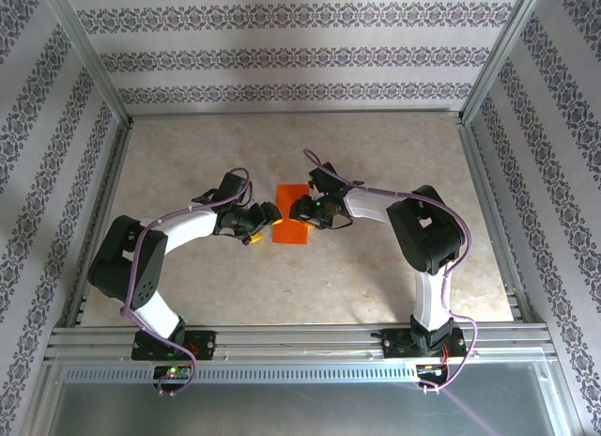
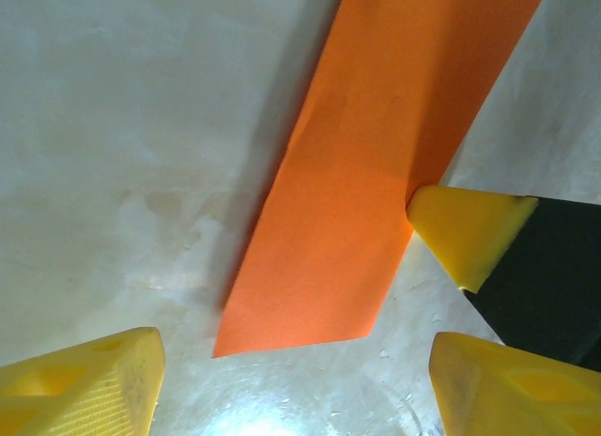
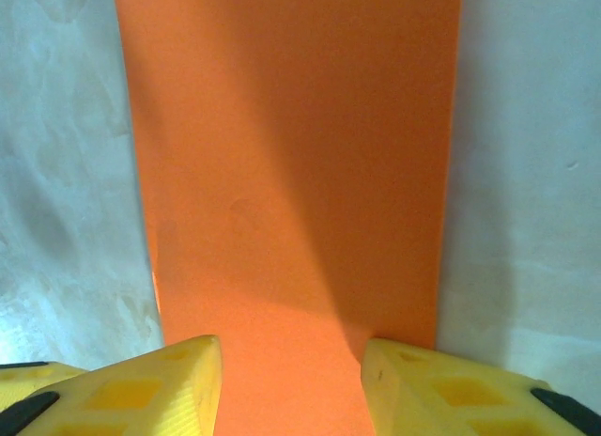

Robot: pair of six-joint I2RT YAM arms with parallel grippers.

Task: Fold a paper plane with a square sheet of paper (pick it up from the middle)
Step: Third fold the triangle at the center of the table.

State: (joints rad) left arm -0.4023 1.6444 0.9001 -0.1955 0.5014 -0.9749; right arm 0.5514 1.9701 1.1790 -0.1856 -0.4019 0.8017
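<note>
Orange-red sheet of paper (image 1: 289,231), narrow rectangle, lies flat at centre of table (image 1: 394,276). Both arms bent elbows-out, wrists converging low over it. Left gripper (image 1: 266,220) at sheet's 9 o'clock, jaws spread wide, nothing between them. Right gripper (image 1: 300,209) at 3 o'clock, jaws half parted astride sheet, one fingertip (image 2: 460,234) touching its edge. Sheet's right side hidden under gripper from above; far end cut off in wrist views. Beige marbled surface; patterned wallpaper (image 1: 282,60) on three sides.

Left jaws and right jaws crowd the paper's (image 1: 290,231) sides; table (image 1: 282,154) beyond lies free.
</note>
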